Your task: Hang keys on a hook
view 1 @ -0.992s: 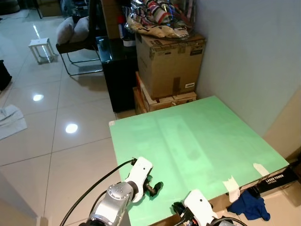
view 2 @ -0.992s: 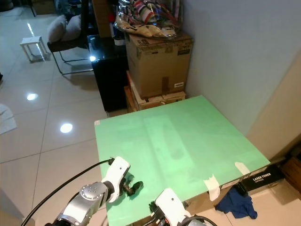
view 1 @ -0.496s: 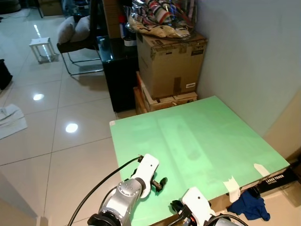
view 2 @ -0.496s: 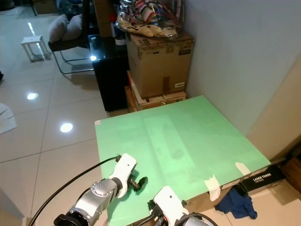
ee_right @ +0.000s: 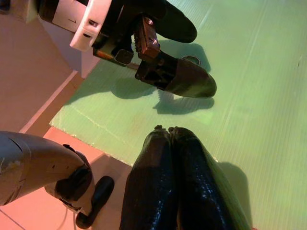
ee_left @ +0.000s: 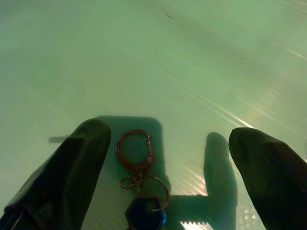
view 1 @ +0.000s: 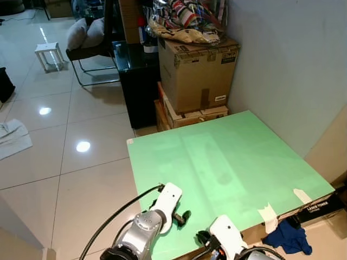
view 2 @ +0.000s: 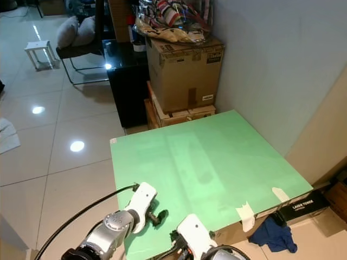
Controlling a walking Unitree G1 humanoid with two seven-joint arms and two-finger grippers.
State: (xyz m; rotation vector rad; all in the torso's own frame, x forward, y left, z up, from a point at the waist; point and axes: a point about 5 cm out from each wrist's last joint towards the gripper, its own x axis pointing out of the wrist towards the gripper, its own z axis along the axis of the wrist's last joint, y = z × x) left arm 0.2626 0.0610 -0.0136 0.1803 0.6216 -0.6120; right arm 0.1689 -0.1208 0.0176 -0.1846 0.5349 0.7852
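L hand (ee_left: 163, 158) is down at the near-left corner of the green surface (view 1: 227, 157), fingers spread wide w/ nothing gripped. Keys (ee_left: 141, 184) lie flat on the surface between those fingers, closer to one finger (ee_left: 72, 167) than the other: clasp ring, small link ring, blue hex fob at the tail. So it's lined up for the pick, not made yet.

R hand (ee_right: 177, 182) hovers at the near edge, just beside the L one, fingers pressed together, holding nothing.

Risks from here: keys sit off-centre in the gap, so closing could shove the ring sideways rather than pinch it. They lie thin and flat on a slick sheet, so fingertips may ride over or slide them toward the near edge & off to the floor. R hand is close enough to clash if either swings. No hook visible yet.
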